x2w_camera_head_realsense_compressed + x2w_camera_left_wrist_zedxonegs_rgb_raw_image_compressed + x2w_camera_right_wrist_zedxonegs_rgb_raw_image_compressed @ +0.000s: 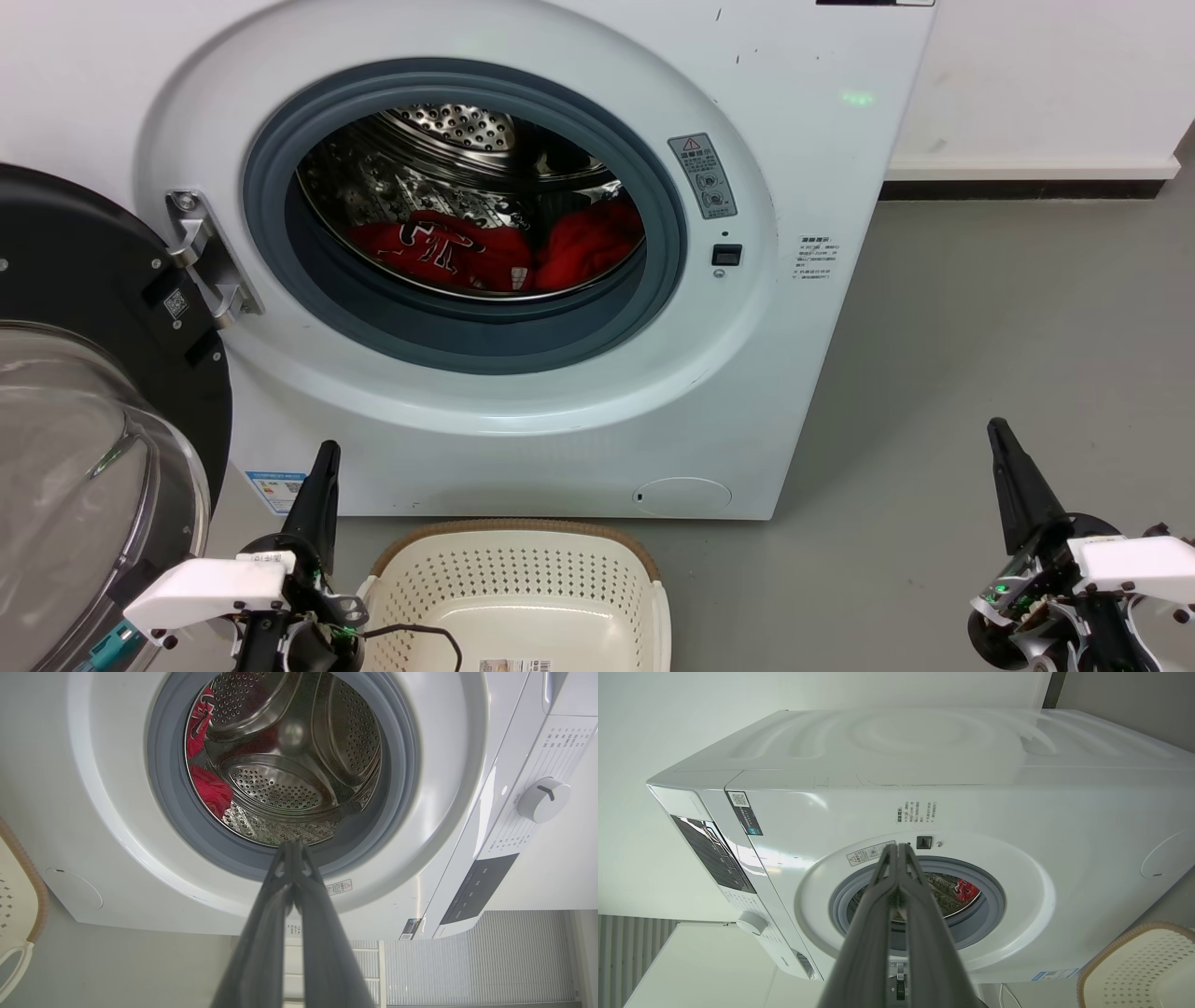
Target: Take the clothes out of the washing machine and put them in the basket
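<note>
The white washing machine (523, 411) stands with its door swung open to the left. At the bottom of its steel drum lie the clothes: a red garment with black-and-white lettering (439, 247) and a plain red one (588, 245) to its right. In the left wrist view both red pieces (210, 788) show at the drum's left side. The cream basket (513, 583) sits on the floor right in front of the machine, with no clothes in it. My left gripper (325, 453) is shut beside the basket's left rim. Far to the right, my right gripper (997, 429) is shut above the floor.
The open black-rimmed glass door (84, 439) juts out at the left, close to my left arm. Grey floor (980, 327) stretches to the right of the machine up to a white wall with a dark skirting. A black cable (420, 635) hangs over the basket's near side.
</note>
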Controlling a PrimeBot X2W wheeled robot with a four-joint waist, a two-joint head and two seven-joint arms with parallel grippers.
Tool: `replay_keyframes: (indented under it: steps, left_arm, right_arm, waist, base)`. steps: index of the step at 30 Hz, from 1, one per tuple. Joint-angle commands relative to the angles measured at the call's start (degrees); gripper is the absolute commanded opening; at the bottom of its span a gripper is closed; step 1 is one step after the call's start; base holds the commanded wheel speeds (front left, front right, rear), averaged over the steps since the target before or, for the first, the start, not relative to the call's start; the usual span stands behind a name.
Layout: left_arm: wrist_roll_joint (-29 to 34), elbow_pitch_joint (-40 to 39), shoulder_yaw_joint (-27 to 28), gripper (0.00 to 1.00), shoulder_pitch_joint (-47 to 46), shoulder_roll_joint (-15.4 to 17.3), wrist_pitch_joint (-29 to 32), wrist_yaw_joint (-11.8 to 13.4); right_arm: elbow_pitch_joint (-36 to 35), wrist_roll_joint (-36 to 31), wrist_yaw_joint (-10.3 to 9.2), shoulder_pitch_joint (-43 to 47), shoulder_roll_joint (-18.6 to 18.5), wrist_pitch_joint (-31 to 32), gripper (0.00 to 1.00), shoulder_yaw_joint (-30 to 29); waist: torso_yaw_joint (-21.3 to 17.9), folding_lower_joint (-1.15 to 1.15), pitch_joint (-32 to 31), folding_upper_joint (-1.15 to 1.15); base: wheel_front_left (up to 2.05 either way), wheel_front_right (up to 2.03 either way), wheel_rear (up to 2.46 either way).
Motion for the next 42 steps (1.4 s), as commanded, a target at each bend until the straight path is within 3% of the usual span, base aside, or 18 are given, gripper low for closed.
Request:
replay_keyframes:
  steps: [1, 30, 31, 42]
  left_arm:
    - [-0.16, -0.04, 0.15, 0.0, -0.36, -0.12, -0.03, -0.09]
    - [-0.15, -0.04, 0.15, 0.0, -0.36, -0.12, -0.04, -0.09]
    - [0.02, 0.04, -0.01, 1.0, 0.01, 0.0, -0.04, 0.0]
    - [1.71, 0.33, -0.38, 1.0, 2.0, -0.14, -2.13, 0.01]
  right_arm:
    - [0.06, 0.07, -0.02, -0.71, 0.21, 0.03, 0.0, 0.05]
    - [0.06, 0.07, -0.02, -0.71, 0.21, 0.02, 0.0, 0.05]
    - [0.03, 0.0, 0.0, 0.01, 0.0, -0.04, 1.0, 0.0]
    - [0.39, -0.71, -0.01, 2.16, 0.03, -2.13, 1.0, 0.65]
  waist:
    - [0.0, 0.0, 0.0, 0.0]
    - [0.0, 0.0, 0.0, 0.0]
    - [0.0, 0.0, 0.0, 0.0]
    - [-0.06, 0.0, 0.06, 0.0]
  base:
    - [0.0, 0.0, 0.0]
    - [0.0, 0.0, 0.0]
    - [0.0, 0.0, 0.0]
    - [0.0, 0.0, 0.0]
